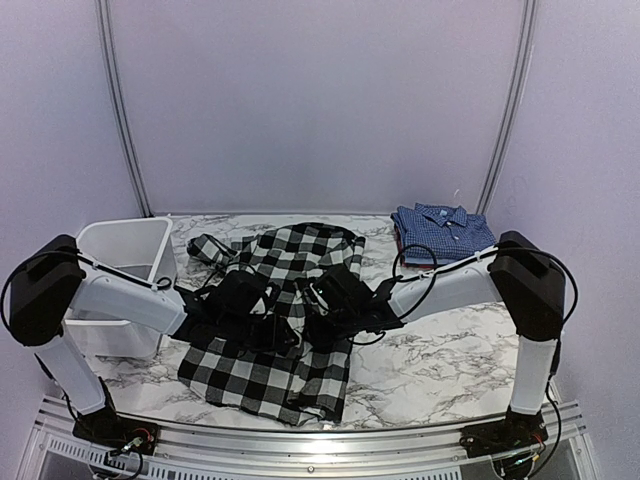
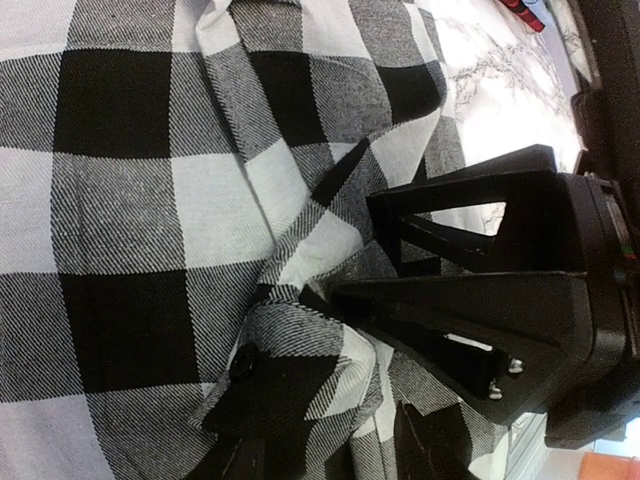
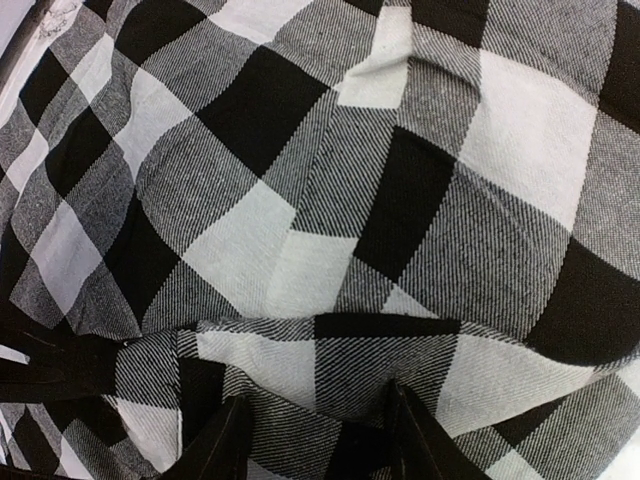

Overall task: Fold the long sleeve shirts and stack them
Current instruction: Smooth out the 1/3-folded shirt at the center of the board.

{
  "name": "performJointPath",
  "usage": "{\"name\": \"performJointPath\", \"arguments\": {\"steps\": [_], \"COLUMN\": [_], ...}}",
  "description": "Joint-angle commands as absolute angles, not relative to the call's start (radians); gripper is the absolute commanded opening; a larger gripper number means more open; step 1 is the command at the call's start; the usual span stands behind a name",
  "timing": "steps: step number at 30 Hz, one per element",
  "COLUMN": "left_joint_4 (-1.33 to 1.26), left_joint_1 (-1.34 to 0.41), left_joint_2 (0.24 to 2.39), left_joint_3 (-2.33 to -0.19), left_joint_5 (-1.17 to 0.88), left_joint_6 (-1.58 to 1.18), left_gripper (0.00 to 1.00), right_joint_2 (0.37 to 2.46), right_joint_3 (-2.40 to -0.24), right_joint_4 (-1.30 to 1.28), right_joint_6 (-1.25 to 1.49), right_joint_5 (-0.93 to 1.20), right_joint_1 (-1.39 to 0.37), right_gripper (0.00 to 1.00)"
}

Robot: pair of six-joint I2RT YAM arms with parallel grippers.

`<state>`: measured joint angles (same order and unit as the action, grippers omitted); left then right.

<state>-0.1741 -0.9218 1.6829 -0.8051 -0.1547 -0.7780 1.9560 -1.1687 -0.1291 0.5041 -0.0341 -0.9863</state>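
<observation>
Black-and-white buffalo-check cloth, the larger long sleeve shirt [image 1: 270, 375], lies spread and rumpled at the middle of the marble-patterned worktop [image 1: 440, 360], where both arms can reach it for folding. The left claw [image 2: 330, 458] and the right claw [image 3: 318, 445] hang low over its middle, close together. Each has its fingers apart with a ridge of fabric between them, not pinched so far as I can judge. A blue fine-checked collared shirt [image 1: 445, 230] sits folded at the far right, on top of a red folded one in the stack. A white plastic bin [image 1: 120, 228] stands at the left. Count: at least three shirts, two claws, one bin.
</observation>
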Motion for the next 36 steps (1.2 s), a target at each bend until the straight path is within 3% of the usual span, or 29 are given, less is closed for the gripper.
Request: {"name": "performJointPath", "arguments": {"steps": [1, 11, 24, 36], "left_joint_4": [-0.133, -0.184, -0.179, -0.157], "left_joint_1": [-0.916, -0.916, -0.917, -0.917], "left_joint_2": [1.708, 1.742, 1.651, 1.518], "left_joint_3": [-0.833, -0.847, -0.825, -0.715], "left_joint_5": [-0.120, -0.172, -0.165, -0.103], "left_joint_6": [-0.766, -0.762, -0.778, -0.798], "left_gripper": [0.46, 0.44, 0.00, 0.00], "right_joint_2": [1.985, 1.991, 1.993, 1.998], "right_joint_3": [-1.198, -1.196, -1.186, -1.184], "right_joint_4": [-0.156, -0.152, -0.155, -0.166], "right_joint_6": [0.499, 0.500, 0.504, 0.516], "right_joint_5": [-0.039, -0.037, -0.043, -0.053], "right_joint_1": [-0.994, -0.993, -0.992, -0.992], "right_gripper": [0.45, 0.44, 0.43, 0.42]}}
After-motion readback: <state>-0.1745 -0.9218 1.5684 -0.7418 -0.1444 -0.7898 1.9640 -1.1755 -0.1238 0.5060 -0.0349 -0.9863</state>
